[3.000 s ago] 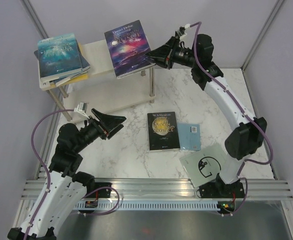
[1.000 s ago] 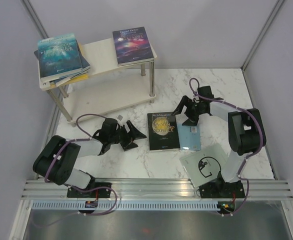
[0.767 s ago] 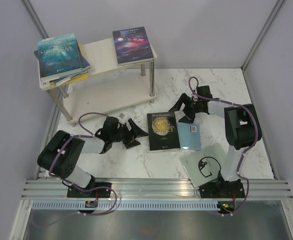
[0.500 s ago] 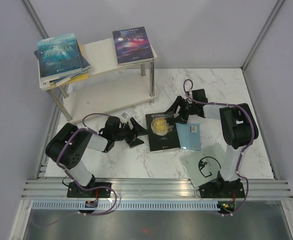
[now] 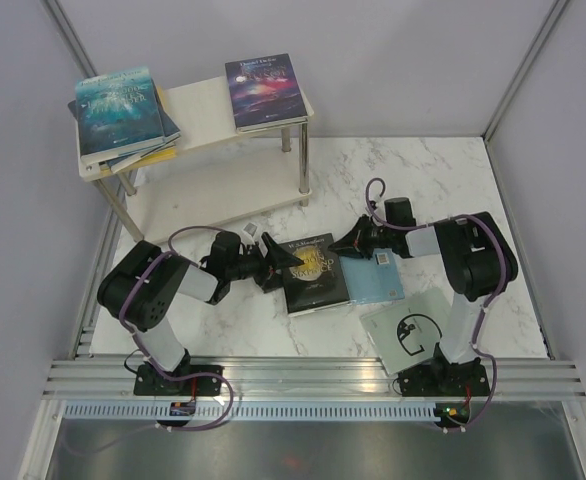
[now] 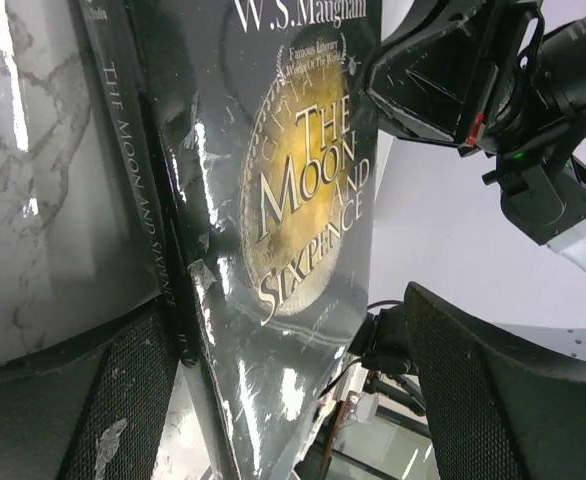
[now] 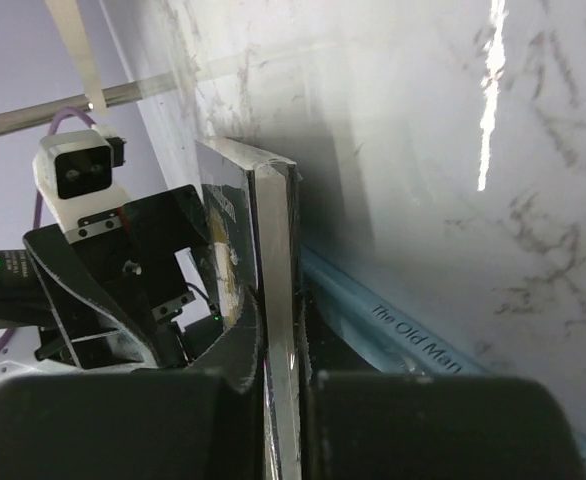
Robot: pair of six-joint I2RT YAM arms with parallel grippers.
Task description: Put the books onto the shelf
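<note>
The black book with the gold disc [image 5: 313, 275] lies askew on the marble, its right edge raised. My right gripper [image 5: 357, 243] is shut on that edge; in the right wrist view the pads [image 7: 235, 345] pinch the book's page block [image 7: 276, 260]. My left gripper [image 5: 279, 262] is open at the spine side, and the cover [image 6: 293, 200] fills the gap between its fingers [image 6: 493, 400]. A pale blue book [image 5: 381, 276] and a pale grey book with a black "G" [image 5: 411, 330] lie flat to the right. On the shelf [image 5: 201, 110] rest the purple galaxy book [image 5: 265, 90] and a stack topped by the teal ocean book [image 5: 121, 108].
The shelf's lower board [image 5: 213, 195] is bare. Grey walls close in the table on the left, back and right. The metal rail [image 5: 303, 378] holding both arm bases runs along the near edge. The two grippers face each other across the black book, close together.
My right gripper has closed on the black book's right edge. The book has slid left and turned. My left gripper has reached right until the spine sits between its open fingers.
</note>
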